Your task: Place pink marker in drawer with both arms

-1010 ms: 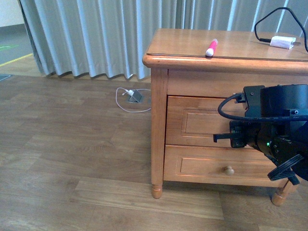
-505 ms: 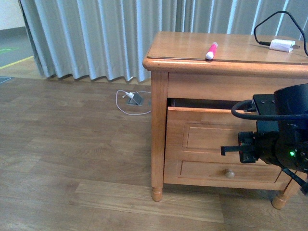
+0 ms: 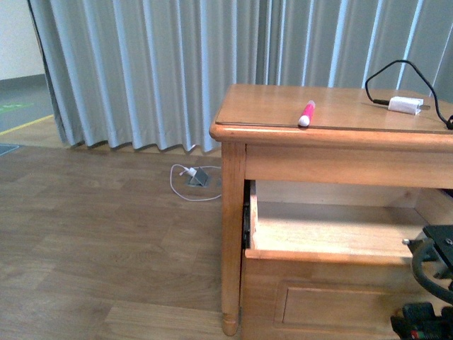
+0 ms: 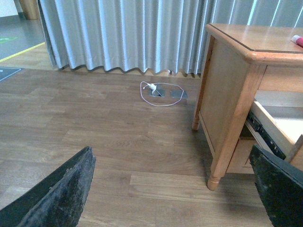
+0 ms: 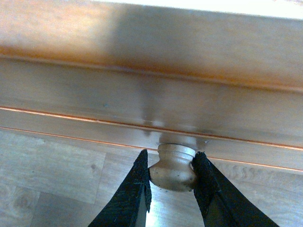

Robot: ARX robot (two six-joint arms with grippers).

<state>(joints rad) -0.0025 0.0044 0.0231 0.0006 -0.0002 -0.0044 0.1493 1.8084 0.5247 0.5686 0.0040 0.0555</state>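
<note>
The pink marker (image 3: 306, 113) lies on the nightstand top (image 3: 269, 106) near its front edge; its tip also shows in the left wrist view (image 4: 297, 39). The upper drawer (image 3: 318, 253) stands pulled out, its pale inside bare; it also shows in the left wrist view (image 4: 277, 130). My right gripper (image 5: 171, 161) is shut on the drawer's round metal knob (image 5: 174, 166). In the front view only part of the right arm (image 3: 430, 287) shows, at the bottom right. My left gripper (image 4: 170, 189) is open and empty above the floor, left of the nightstand.
A white charger plug (image 3: 405, 105) with a black cable lies on the top's back right. A white cable and grey floor socket (image 3: 195, 176) lie by the grey curtain (image 3: 177, 71). The nightstand's front leg (image 4: 215, 177) stands near my left gripper.
The upper drawer has gone from shut to pulled far out. My right arm has drawn back and down with the knob, mostly leaving the front view. The marker has not moved.
</note>
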